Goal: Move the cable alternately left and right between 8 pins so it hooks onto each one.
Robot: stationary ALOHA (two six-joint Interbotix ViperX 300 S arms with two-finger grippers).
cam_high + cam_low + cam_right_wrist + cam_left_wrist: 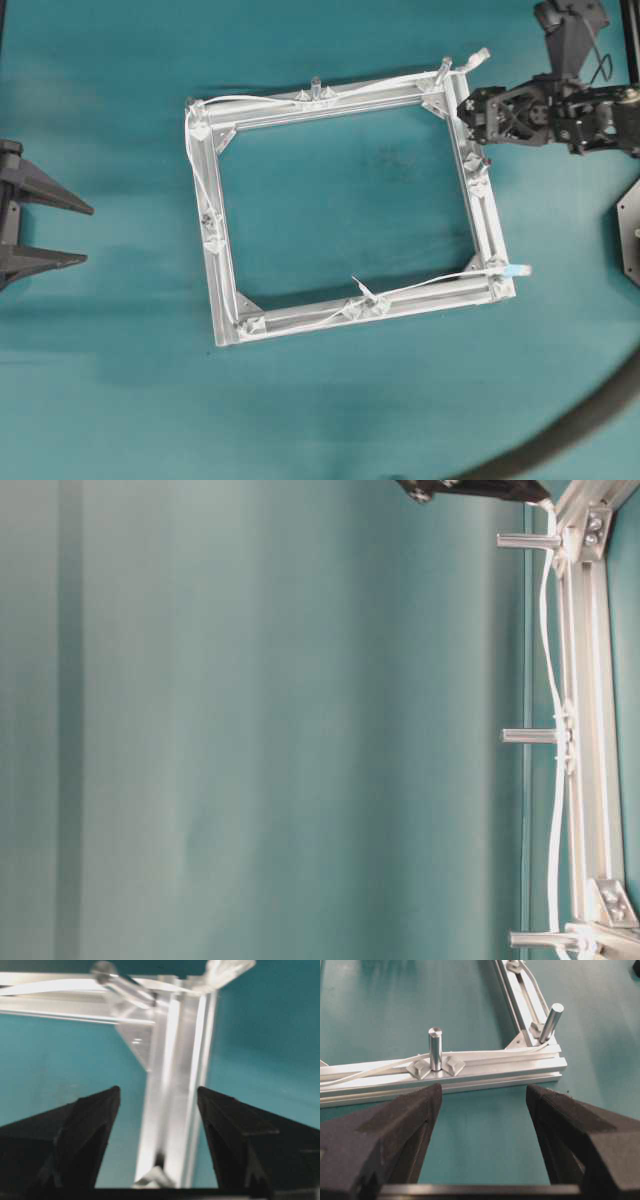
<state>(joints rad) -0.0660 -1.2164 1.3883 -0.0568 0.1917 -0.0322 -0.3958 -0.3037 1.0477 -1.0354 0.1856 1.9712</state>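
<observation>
The white cable (430, 283) lies along the top, left and bottom rails of the square aluminium frame (484, 225). Its clear plug (478, 57) sticks out at the top right corner and its light blue tip (517, 270) at the bottom right. Pins (316, 88) stand at the corners and side middles. My right gripper (466, 115) is open over the right rail just below the top right corner; in the right wrist view it (159, 1095) straddles that rail with nothing held. My left gripper (70, 235) stands open at the far left, short of a pin (435, 1049) with cable (485, 1053) behind it.
A thick grey hose (580, 420) curves across the bottom right corner of the teal table. A dark mount (630, 235) sits at the right edge. The table-level view shows three pins (528, 736) along one rail with the cable (553, 810) weaving past them.
</observation>
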